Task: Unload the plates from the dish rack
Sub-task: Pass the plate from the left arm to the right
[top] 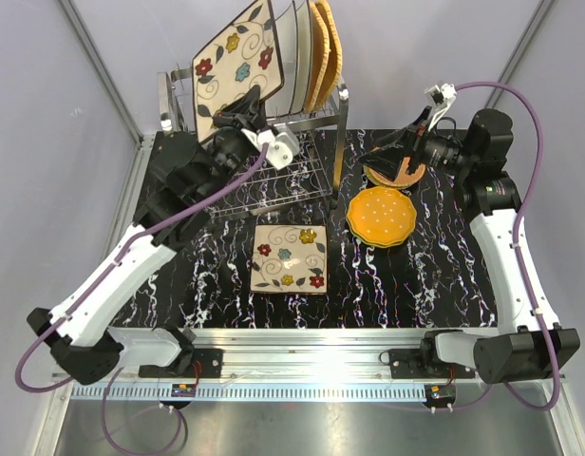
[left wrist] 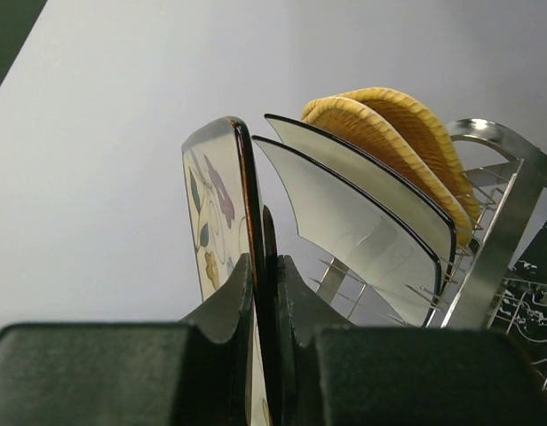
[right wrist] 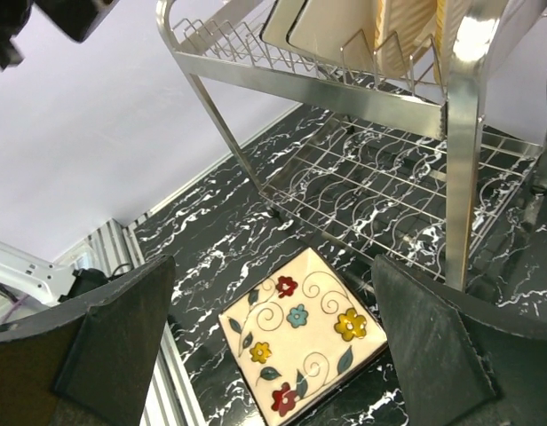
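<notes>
Black marbled table under dish rack, floral plate, orange scalloped plate.

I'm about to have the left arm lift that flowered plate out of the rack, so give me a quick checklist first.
1. Left end effector shut on the upright floral plate: ok.
2. Gap between that plate and the nearest white plate: ok.
3. Plate's lower edge free of the dish rack prongs: cannot tell, hidden.
4. Bare table spot left of the flat floral plate: ok.
5. Right end effector open, off to the rack's right: ok.
</notes>
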